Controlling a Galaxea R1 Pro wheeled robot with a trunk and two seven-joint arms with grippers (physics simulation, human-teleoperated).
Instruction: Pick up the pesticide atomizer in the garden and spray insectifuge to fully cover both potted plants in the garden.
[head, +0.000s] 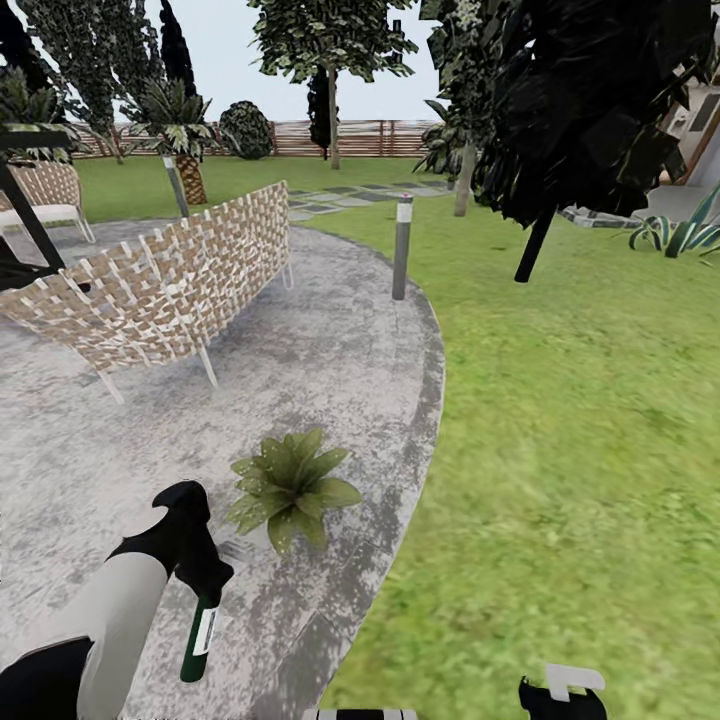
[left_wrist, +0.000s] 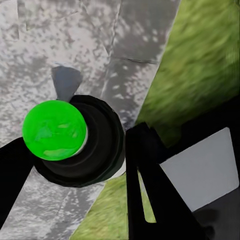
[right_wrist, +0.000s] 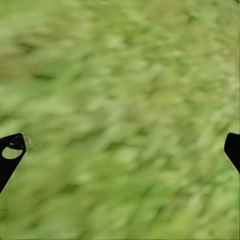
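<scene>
While the left claw (head: 203, 585) grips the pesticide atomizer (head: 197, 640) low over the grey patio (head: 330, 370), the bottle hangs downward just beside the nearest potted plant (head: 290, 487), whose rosette sits near the paving's curved edge. To do the spraying well, the arm probably needs to bring the nozzle round toward the leaves and sweep across the whole rosette, since the bottle now points at the ground. At the head view's lower edge the right claw (head: 560, 692) hovers over the lawn (head: 580, 420), its fingers spread wide and empty. Farther off stand a woven-back seat (head: 170, 285) and a grey bollard light (head: 402, 247), neither blocking the plant. Beyond, a dark leafy bush (head: 590, 100), a palm (head: 180, 125) and the slatted fence (head: 370, 137) close the garden; a second small plant can be made out at the right, near the building
</scene>
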